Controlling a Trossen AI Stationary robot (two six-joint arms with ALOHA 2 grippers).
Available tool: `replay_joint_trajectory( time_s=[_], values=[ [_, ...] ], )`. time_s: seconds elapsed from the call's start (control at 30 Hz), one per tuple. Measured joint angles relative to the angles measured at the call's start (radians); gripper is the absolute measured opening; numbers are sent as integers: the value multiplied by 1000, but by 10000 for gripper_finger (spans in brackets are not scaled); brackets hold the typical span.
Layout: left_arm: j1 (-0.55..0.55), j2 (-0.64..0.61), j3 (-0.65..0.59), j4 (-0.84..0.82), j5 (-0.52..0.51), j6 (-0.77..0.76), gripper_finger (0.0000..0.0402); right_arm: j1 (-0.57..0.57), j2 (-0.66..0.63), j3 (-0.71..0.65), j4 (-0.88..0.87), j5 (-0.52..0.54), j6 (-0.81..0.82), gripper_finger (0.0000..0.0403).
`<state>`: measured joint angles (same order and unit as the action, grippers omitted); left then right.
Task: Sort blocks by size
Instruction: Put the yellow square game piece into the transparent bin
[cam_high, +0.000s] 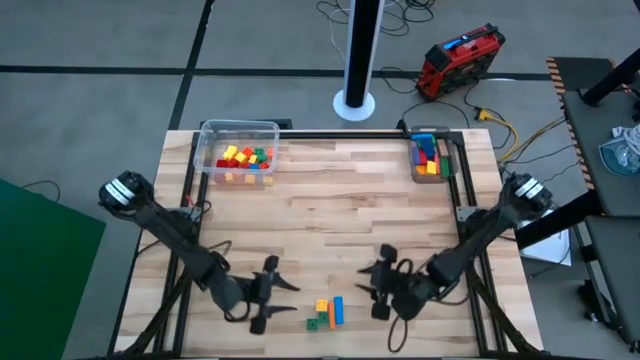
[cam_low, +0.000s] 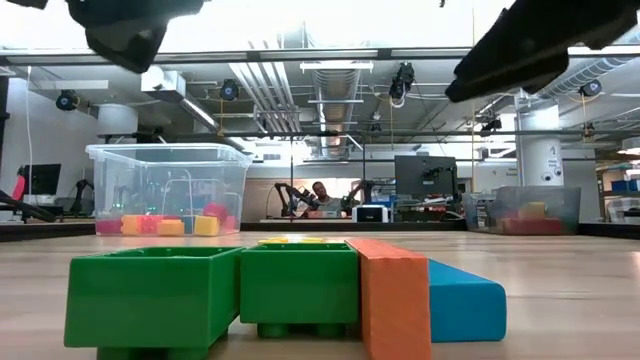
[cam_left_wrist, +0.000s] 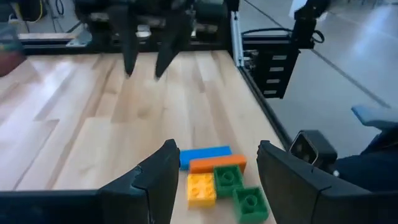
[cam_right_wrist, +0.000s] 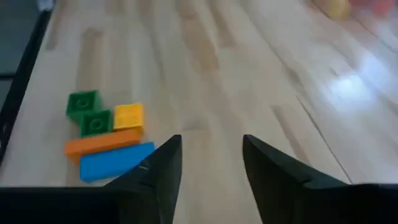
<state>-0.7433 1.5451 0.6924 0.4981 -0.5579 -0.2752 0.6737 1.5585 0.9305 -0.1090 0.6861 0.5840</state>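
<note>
A small cluster of blocks lies near the table's front edge: a blue bar (cam_high: 338, 310), an orange bar (cam_high: 329, 311), a yellow cube (cam_high: 321, 304) and two green cubes (cam_high: 317, 321), all resting flat on the wood and touching each other. My left gripper (cam_high: 277, 301) is open just left of the cluster; in the left wrist view the blocks (cam_left_wrist: 217, 177) lie ahead between its fingers, untouched. My right gripper (cam_high: 378, 288) is open just right of the cluster, with the blocks (cam_right_wrist: 106, 140) off to one side in its wrist view.
A clear plastic tub (cam_high: 238, 152) with several red, yellow and green blocks stands at the far left. A small tray (cam_high: 429, 157) with longer blocks sits at the far right. Bare wood lies between these and the cluster.
</note>
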Motion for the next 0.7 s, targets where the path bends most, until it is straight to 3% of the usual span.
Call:
replay_joint_trajectory(
  time_s=[0.13,0.23,0.37,0.43,0.6,0.7],
  values=[
    [-5,123,125,-100,-8,43,191,-5,88,26,73,-2,-117,115],
    [-9,220,176,-161,-71,101,182,-9,134,49,82,-1,-137,72],
    [-9,304,170,-72,-130,109,140,1,204,44,229,-1,-177,18],
    [-9,326,145,5,-132,110,110,15,256,41,340,-10,-224,15],
    [-9,347,81,177,-72,123,23,31,409,39,675,-153,-365,10],
    [-9,363,67,220,-40,124,7,33,469,46,780,-163,-399,9]
  ],
)
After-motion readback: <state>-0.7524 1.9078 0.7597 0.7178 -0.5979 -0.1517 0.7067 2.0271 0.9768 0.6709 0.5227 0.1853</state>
